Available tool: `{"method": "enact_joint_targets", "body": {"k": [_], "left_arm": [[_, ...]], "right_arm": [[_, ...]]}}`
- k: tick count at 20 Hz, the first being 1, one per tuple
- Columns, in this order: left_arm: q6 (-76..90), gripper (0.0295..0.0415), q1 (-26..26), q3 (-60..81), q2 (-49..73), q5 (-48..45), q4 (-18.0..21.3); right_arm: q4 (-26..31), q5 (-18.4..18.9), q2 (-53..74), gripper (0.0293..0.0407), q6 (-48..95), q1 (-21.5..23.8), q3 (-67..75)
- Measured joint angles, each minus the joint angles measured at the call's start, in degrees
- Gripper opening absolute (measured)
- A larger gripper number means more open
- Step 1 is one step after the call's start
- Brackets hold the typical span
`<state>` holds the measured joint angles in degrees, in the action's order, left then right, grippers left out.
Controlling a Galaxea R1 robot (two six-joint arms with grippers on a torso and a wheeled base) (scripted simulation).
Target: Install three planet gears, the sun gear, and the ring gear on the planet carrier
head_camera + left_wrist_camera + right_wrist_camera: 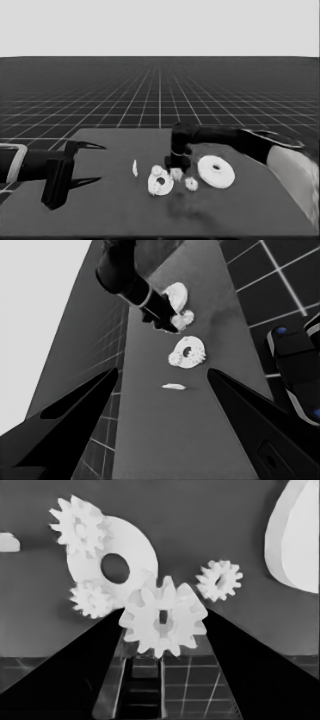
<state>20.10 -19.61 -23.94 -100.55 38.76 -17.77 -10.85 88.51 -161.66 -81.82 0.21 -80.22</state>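
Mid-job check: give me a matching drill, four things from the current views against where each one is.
Things:
1. gear in the right gripper
2. loose gear
3. larger round part
4. thin white piece

Places:
A. on the left gripper's side of the smaller round part
B. between the two round parts, on the table
C. nearest the right arm's side
D. between two black fingers

Pairs: 1-D, 2-B, 3-C, 4-A

White toothed gears (162, 622) and round parts (216, 171), dark table (115, 210), black fingers (65, 425)
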Motion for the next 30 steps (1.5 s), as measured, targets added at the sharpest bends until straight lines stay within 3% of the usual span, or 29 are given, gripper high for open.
{"method": "enact_joint_targets", "body": {"k": [6,9,16,18,19,26,28,30], "left_arm": [[0.00,0.0385,0.00,0.00,0.00,0.00,0.00],[0.00,0.0385,0.00,0.00,0.00,0.00,0.00],[0.00,0.0385,0.00,0.00,0.00,0.00,0.00],[0.00,0.0385,0.00,0.00,0.00,0.00,0.00],[0.00,0.0385,0.00,0.00,0.00,0.00,0.00],[0.00,0.0385,0.00,0.00,0.00,0.00,0.00],[0.00,0.0385,0.00,0.00,0.00,0.00,0.00],[0.00,0.0385,0.00,0.00,0.00,0.00,0.00]], "right_arm": [[0.26,-0.43,-4.09,0.0312,2.41,0.06,-6.37],[-6.70,-2.60,-5.29,0.0312,5.08,-7.28,-10.73],[-8.27,-3.42,-5.76,0.0312,6.01,-8.92,-12.37],[-8.29,-3.44,-5.77,0.0372,6.02,-8.94,-12.39],[-8.30,-3.44,-5.78,0.0381,6.03,-8.94,-12.40],[-8.31,-3.45,-5.78,0.0385,6.03,-8.95,-12.40],[-3.00,-1.15,-4.49,0.0385,3.26,-3.32,-7.79],[-0.89,-0.66,-4.30,0.0385,2.69,-1.03,-6.91]]}}
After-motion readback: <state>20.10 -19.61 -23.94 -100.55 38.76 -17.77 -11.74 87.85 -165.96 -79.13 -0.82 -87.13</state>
